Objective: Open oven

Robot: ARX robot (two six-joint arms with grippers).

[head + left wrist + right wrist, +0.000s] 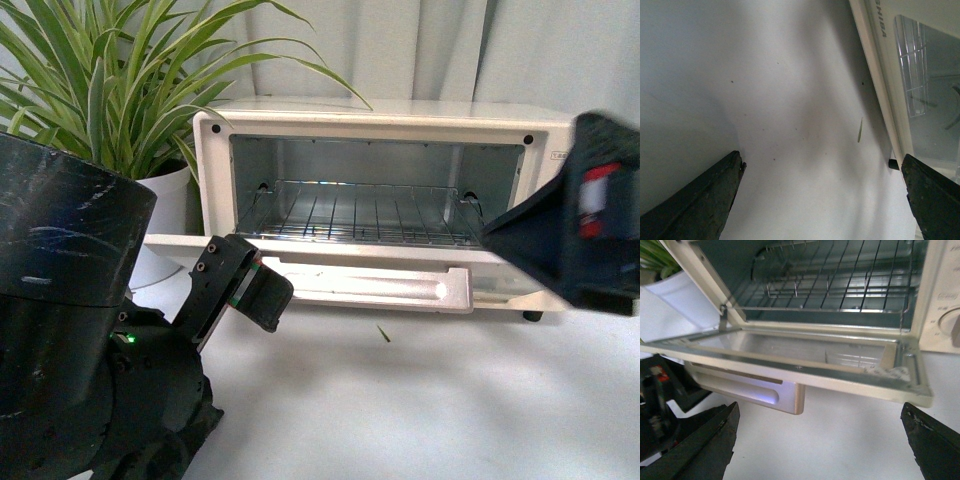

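The cream-white oven (pixel 400 125) stands at the back of the white table with its glass door (pixel 330 262) folded down flat. The wire rack (pixel 365 215) shows inside, and the pale bar handle (pixel 370 287) hangs along the door's front edge. My left gripper (pixel 262 292) is open and empty, low by the door's left end. Its wrist view shows open fingers (pixel 705 200) over bare table, with the door's edge (pixel 880 75) beside them. My right gripper (pixel 560 235) is open and empty in front of the oven's right side. Its wrist view shows the door (pixel 790 360), the handle (pixel 745 390) and a knob (pixel 950 325).
A leafy green plant (pixel 110 90) in a white pot (pixel 165 210) stands left of the oven. A small green leaf scrap (pixel 384 334) lies on the white table (pixel 420 400) in front of the door. A pale curtain hangs behind.
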